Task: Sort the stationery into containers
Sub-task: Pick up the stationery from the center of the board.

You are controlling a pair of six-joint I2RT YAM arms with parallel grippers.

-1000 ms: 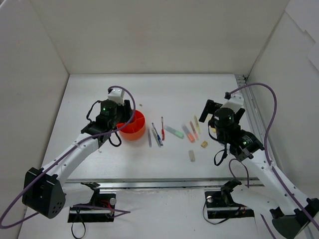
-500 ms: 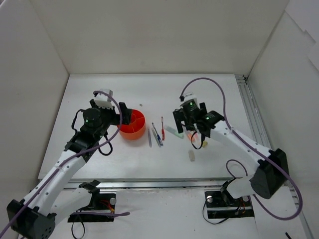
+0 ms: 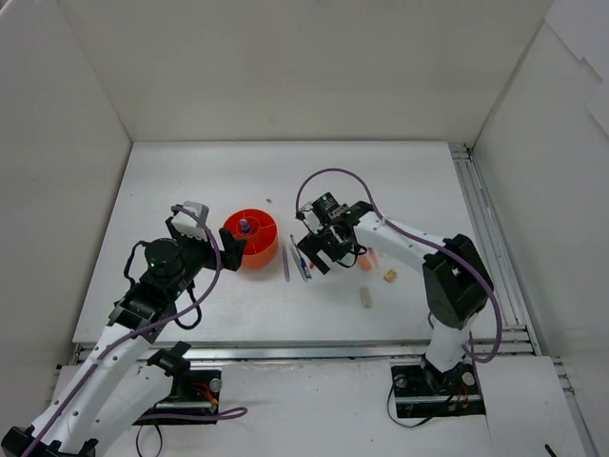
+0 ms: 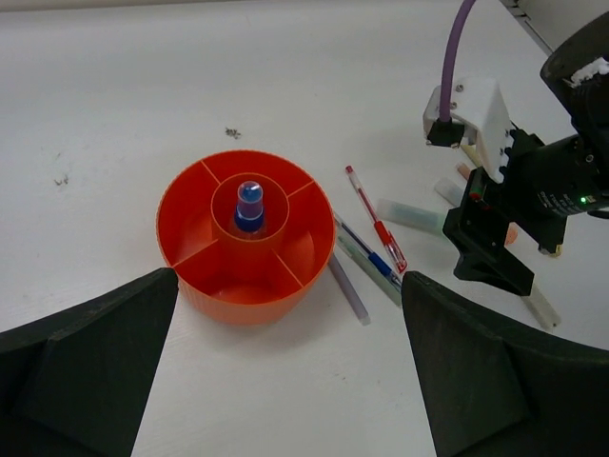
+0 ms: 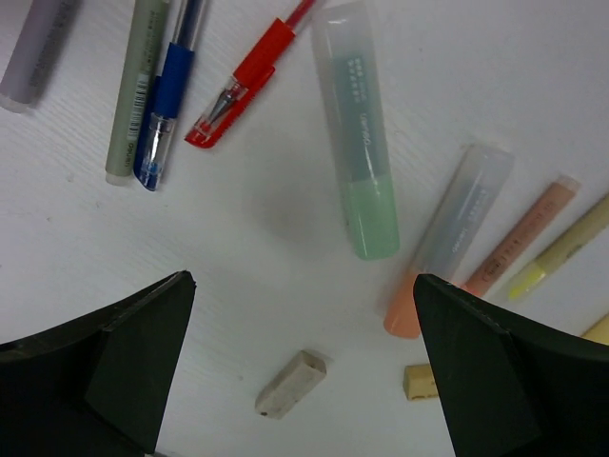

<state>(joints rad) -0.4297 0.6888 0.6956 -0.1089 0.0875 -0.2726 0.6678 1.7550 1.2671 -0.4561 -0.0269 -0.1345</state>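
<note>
Our right jaws hang released over the desk (image 5: 238,286), gripping nothing. Nearest, between them, lies a beige eraser (image 5: 291,384). Just ahead lies the green marker (image 5: 357,143), with the orange marker (image 5: 447,243) toward the right jaw and the red pen (image 5: 249,78) and blue pen (image 5: 166,95) toward the left one. Our left jaws are spread wide and empty. The orange bowl (image 4: 247,305) sits ahead between them, with a blue-white marker (image 4: 249,205) upright in its centre compartment.

Orange-red bowl (image 4: 238,303); blue-and-white marker (image 4: 249,206); red pen (image 5: 249,69); blue pen (image 5: 171,90); green marker (image 5: 362,162); orange marker (image 5: 447,243); beige eraser (image 5: 290,384); white surface (image 4: 114,86).
</note>
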